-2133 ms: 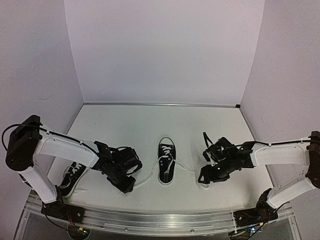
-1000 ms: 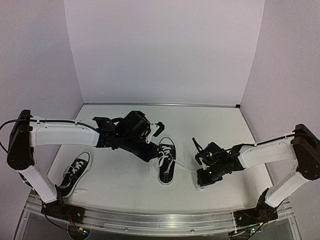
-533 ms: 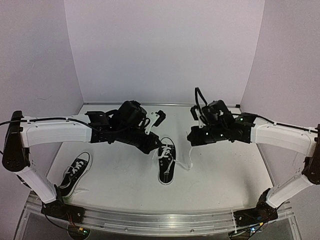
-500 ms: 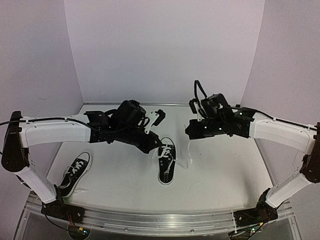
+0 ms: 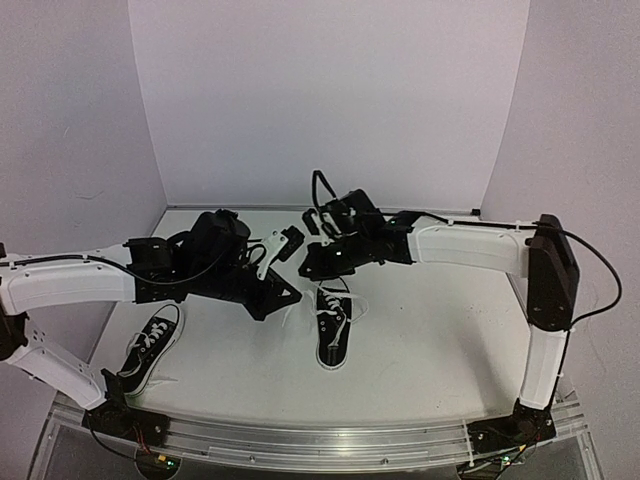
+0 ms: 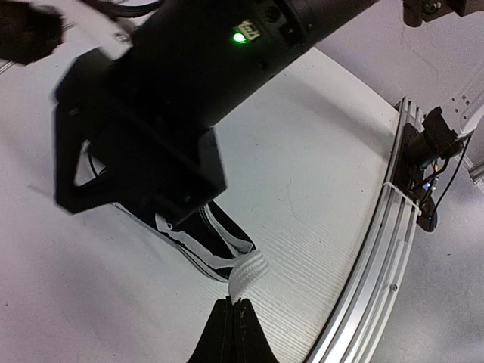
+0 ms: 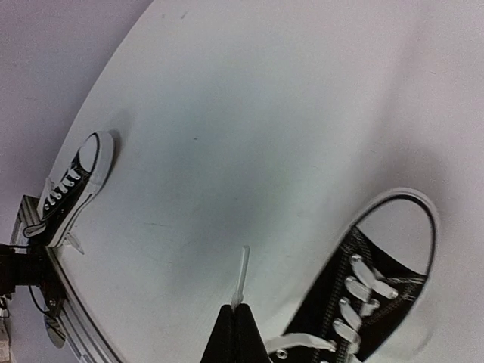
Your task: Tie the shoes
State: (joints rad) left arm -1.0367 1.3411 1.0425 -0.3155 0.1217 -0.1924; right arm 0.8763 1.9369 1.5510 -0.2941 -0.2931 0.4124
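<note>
Two arms reach over the white table (image 5: 440,340). At the lower left of the top view, one shoe (image 5: 148,350) lies near the front rail, well apart from both grippers. Toward the middle, the left gripper (image 5: 288,297) is clenched on a white lace (image 6: 248,271), pinched at its fingertips above the table. The other shoe (image 5: 333,325) lies at the centre of the table. Just above it the right gripper (image 5: 306,272), reaching in from the right, is clenched on another lace end (image 7: 241,276), whose stiff tip sticks out past the fingers.
</note>
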